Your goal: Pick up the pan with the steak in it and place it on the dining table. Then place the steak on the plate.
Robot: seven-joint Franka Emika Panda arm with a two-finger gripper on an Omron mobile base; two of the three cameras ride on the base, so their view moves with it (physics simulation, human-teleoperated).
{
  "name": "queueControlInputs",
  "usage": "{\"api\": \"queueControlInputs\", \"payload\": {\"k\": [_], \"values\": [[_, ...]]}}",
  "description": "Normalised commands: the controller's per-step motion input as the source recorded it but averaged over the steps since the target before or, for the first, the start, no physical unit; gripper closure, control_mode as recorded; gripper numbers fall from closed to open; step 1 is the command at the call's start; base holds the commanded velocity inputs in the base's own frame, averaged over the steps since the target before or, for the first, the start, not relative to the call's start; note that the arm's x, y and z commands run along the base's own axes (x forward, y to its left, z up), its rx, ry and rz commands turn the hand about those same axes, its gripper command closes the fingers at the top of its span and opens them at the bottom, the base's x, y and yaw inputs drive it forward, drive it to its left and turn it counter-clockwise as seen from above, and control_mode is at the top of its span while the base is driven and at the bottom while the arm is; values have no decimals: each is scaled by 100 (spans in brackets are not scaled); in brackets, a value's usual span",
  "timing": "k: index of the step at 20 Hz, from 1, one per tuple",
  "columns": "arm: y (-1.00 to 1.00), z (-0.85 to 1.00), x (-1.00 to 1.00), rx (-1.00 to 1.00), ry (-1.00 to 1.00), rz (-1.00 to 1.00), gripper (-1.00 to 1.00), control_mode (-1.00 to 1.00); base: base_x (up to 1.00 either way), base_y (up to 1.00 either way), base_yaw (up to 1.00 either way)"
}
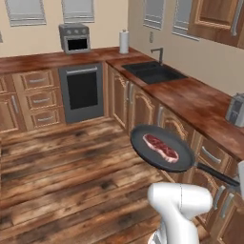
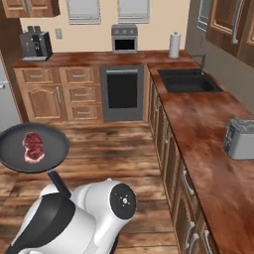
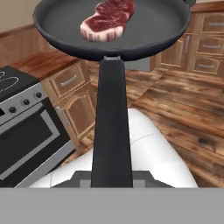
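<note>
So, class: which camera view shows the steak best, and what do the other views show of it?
The hand view: the steak lies close and large in the pan, marbling clear. The left base view shows it smaller; so does the right base view.

Pan (image 3: 65, 26): matt dark metal. Steak (image 3: 107, 18): moist, marbled. Tabletop (image 2: 208, 129): glossy wood. Floor (image 1: 62, 176): rough planks. Toaster (image 2: 240, 138): brushed metal.

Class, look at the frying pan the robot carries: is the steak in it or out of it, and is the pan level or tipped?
In, and roughly level. The steak lies flat inside the pan, held above the wooden floor.
</note>
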Motion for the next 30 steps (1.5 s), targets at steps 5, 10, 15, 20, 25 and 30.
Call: {"api": "queueControlInputs", "payload": {"k": [5, 10, 15, 20, 25, 30], "values": [[0, 0, 0, 0, 0, 0, 100, 100, -2, 0, 10], [0, 0, 0, 0, 0, 0, 100, 100, 39, 4, 0], [0, 0, 0, 0, 0, 0, 100, 100, 84, 11, 0], [0, 0, 0, 0, 0, 0, 100, 100, 100, 18, 0], [0, 0, 0, 0, 0, 0, 100, 100, 100, 19, 0], [0, 0, 0, 0, 0, 0, 100, 100, 100, 17, 0]]}}
